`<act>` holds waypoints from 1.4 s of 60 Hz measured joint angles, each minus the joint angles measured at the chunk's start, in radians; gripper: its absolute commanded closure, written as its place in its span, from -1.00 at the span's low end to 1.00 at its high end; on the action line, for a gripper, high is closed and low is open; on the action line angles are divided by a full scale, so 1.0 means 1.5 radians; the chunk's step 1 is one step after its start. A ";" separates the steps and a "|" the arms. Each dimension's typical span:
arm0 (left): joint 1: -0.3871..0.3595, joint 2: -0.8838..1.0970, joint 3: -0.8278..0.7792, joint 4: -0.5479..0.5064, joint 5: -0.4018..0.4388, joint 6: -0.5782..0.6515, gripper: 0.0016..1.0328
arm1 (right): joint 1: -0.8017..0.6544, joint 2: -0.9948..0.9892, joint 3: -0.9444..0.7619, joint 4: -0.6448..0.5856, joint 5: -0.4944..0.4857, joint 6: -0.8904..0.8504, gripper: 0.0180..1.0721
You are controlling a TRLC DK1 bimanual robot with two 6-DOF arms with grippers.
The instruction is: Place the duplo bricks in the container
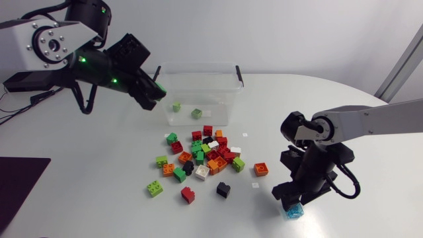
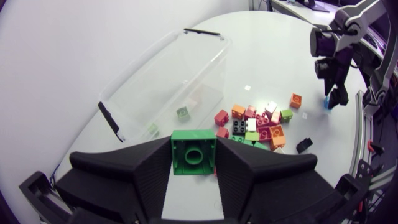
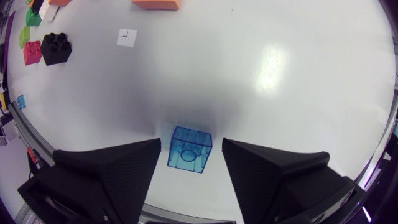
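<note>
On the white counter (image 1: 86, 165), the left arm (image 1: 99, 66) hangs beside the clear container (image 1: 228, 92) at the far edge, left jaws pinching a green brick (image 2: 193, 152) from both sides. The right arm (image 1: 377, 119) stands near the front edge, right jaws spread either side of a blue brick (image 3: 189, 148) resting on the counter. A loose pile of duplo bricks (image 1: 208, 153) lies mid-counter before the container, which holds two small green bricks (image 1: 196, 114).
</note>
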 measured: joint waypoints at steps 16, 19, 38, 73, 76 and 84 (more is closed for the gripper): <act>-0.004 0.095 0.100 0.057 0.002 -0.093 0.53 | 0.000 0.010 -0.008 0.003 0.001 -0.005 0.40; -0.004 0.112 0.116 0.065 0.002 -0.103 0.53 | 0.000 0.011 -0.008 0.002 0.001 -0.005 0.42; -0.003 0.225 0.211 0.081 0.002 -0.156 0.52 | 0.005 -0.008 0.030 -0.020 0.003 -0.007 0.51; 0.041 0.332 0.305 0.079 -0.010 -0.160 -0.91 | 0.063 0.003 0.346 -0.025 -0.001 -0.004 0.51; 0.049 0.323 0.305 0.049 0.001 -0.141 -0.91 | 0.063 0.011 0.370 -0.023 -0.007 -0.004 0.51; 0.067 0.287 0.301 -0.004 0.021 -0.088 -0.90 | 0.066 0.041 0.433 -0.018 -0.019 -0.004 0.51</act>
